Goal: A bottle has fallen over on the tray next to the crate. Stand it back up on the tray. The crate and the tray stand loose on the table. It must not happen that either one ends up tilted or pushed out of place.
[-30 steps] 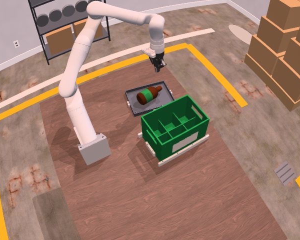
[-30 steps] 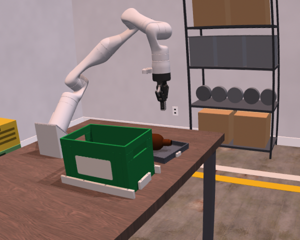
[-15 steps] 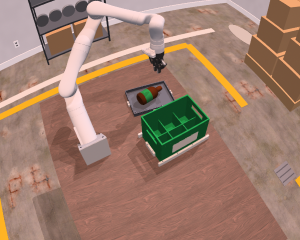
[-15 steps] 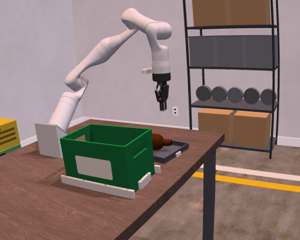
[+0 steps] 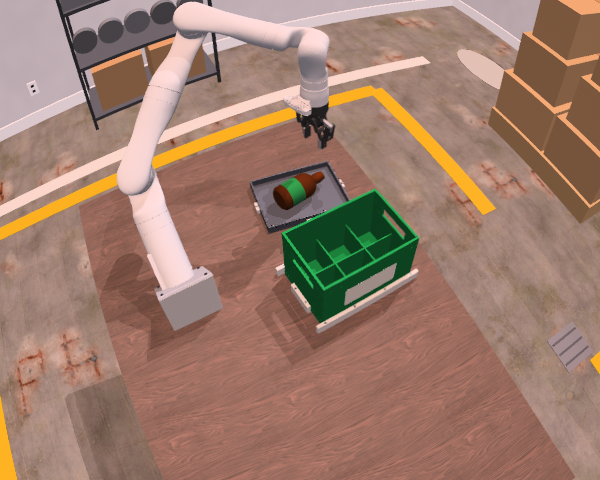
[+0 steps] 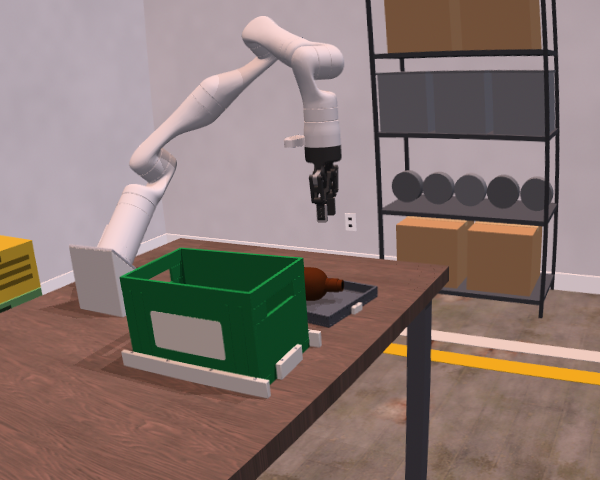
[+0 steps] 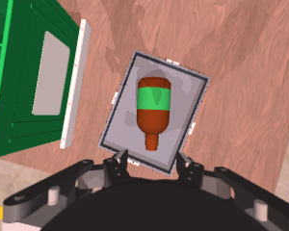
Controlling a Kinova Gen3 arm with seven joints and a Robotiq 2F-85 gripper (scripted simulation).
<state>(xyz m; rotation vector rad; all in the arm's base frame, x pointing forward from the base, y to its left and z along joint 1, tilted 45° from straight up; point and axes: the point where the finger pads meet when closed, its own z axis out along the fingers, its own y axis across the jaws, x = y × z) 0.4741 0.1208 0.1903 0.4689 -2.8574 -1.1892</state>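
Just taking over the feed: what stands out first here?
A brown bottle with a green label lies on its side in the grey tray, right behind the green crate. The gripper hangs open, holding nothing, high above the tray's far edge, near the bottle's neck end.

arm (image 6: 207, 98): arched high, wrist vertical | hand (image 6: 323, 206): pointing down, fingers apart, holding nothing

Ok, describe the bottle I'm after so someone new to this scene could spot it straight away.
Find the big green crate on the wooden table; a shallow dark grey tray lies just beside it. The bottle lies on its side in that tray: brown with a green band, the only bottle here.
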